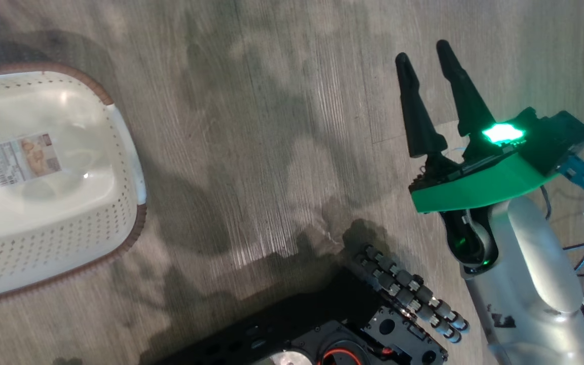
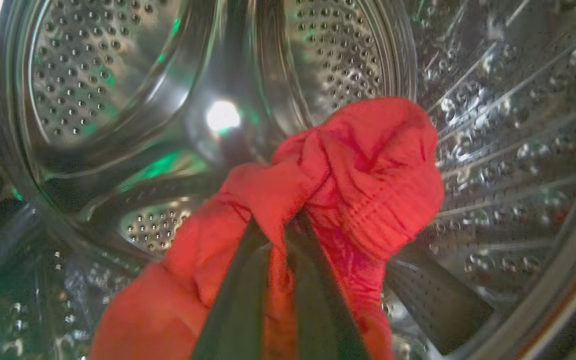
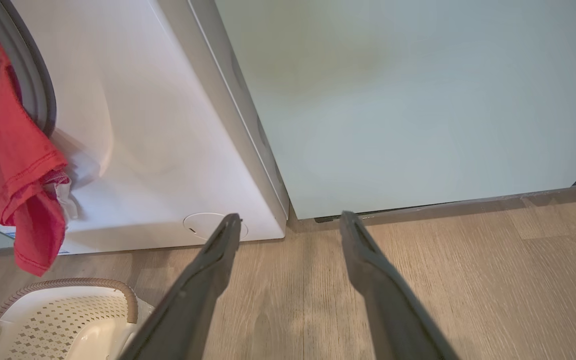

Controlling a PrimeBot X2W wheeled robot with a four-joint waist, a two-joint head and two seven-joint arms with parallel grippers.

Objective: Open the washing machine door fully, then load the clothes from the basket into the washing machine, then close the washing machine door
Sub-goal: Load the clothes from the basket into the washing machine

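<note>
I am pinching the clothes [image 2: 358,165] in my left gripper [image 2: 278,223], its two dark fingers pressing nearly together on a fold of bright red ribbed fabric. The cloth is bunching into a knot just past my fingertips and trailing down to their left, inside the washing machine [image 2: 93,75] with its shiny perforated drum. The garment's lower part is running off the picture's bottom edge, and glare is blurring the drum behind it. My right gripper [image 3: 290,219] is hanging wide open above the wood floor [image 3: 468,280], gripping nothing. Far to the left of these fingers, more red cloth with a white piece [image 3: 65,192] is drooping from the grey-ringed mouth, its top cut off. Below that, the basket [image 3: 68,315] is being cropped at the corner, and a pale cabinet panel [image 3: 418,100] is standing ahead.
</note>
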